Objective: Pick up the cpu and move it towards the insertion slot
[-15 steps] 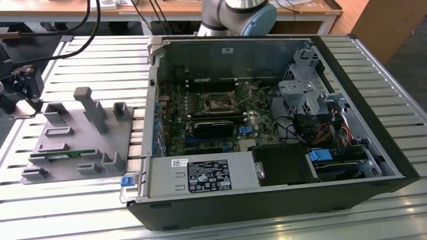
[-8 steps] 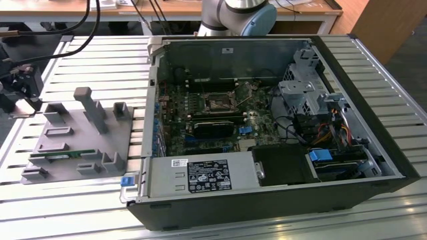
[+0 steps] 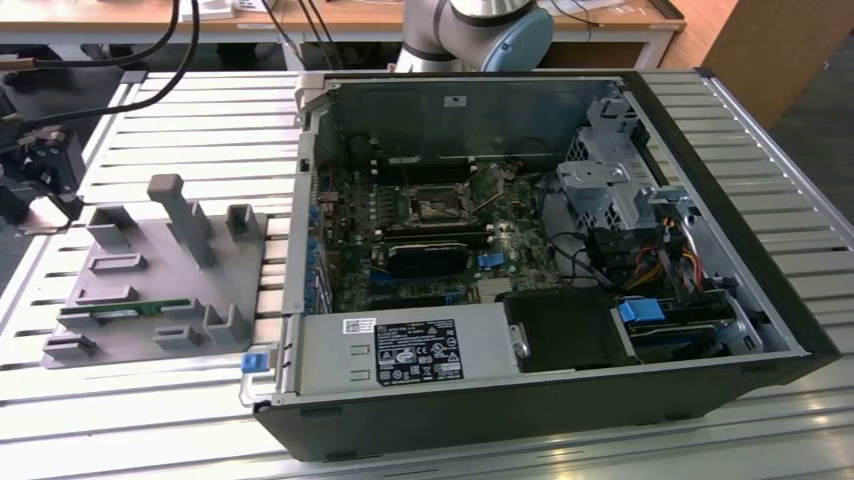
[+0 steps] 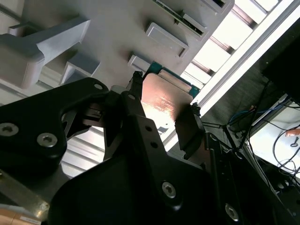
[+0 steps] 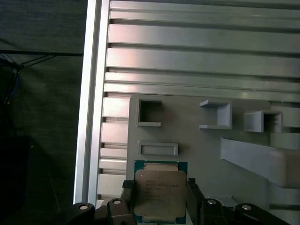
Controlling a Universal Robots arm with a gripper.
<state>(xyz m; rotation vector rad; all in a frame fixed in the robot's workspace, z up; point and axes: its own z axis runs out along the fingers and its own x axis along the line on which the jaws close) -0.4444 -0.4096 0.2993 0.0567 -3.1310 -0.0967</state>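
Grey moulded fixture plate (image 3: 160,275) on slatted metal worktop (image 3: 200,130), exterior view's left. In the first wrist view black pincer (image 5: 159,190) clamped on flat silver-topped cpu (image 5: 158,194) over that plate. Silver-framed square insertion slot (image 3: 437,207) well apart, inside open black computer case (image 3: 534,410). Carry level, clear case wall.
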